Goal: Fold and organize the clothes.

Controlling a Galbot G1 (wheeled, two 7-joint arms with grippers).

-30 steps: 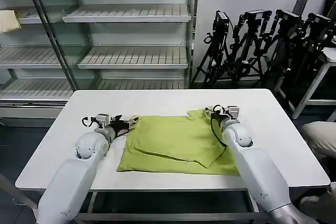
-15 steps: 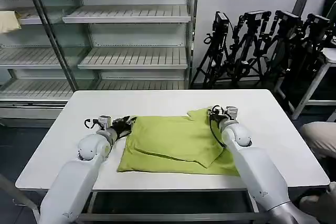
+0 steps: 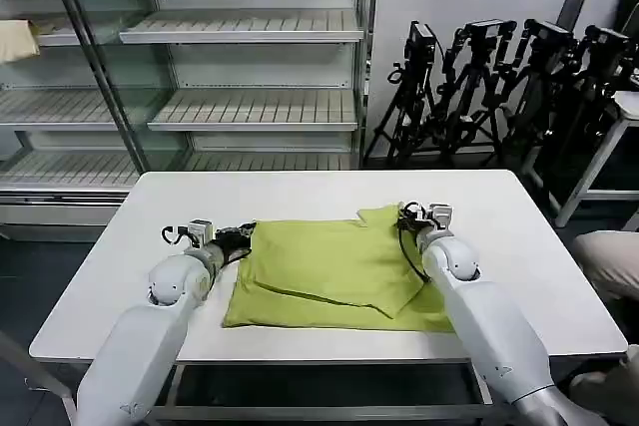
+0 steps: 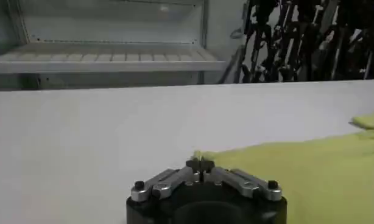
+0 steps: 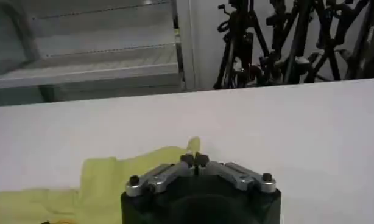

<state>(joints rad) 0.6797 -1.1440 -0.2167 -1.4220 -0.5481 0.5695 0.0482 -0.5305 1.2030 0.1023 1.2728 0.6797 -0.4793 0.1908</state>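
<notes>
One lime T-shirt [image 3: 334,271], with no readable writing, lies partly folded at the counter's [image 3: 300,192] centre. The left gripper [image 3: 243,237] has its jaws pinched on the shirt's 10 o'clock corner; the right gripper [image 3: 406,213] has its jaws pinched on the 2 o'clock corner.

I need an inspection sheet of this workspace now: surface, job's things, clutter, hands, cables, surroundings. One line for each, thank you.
Surface: flat white rectangular table, bare around the shirt.
Job's things: lime soft thin-fabric T-shirt, partly folded, lying flat at the table's middle.
Clutter: nothing seen.
Hands: left hand shut on the shirt's far left corner; right hand shut on its far right corner.
Cables: black cable along the right wrist.
Surroundings: empty white wire shelves behind; black tripods at the right.
</notes>
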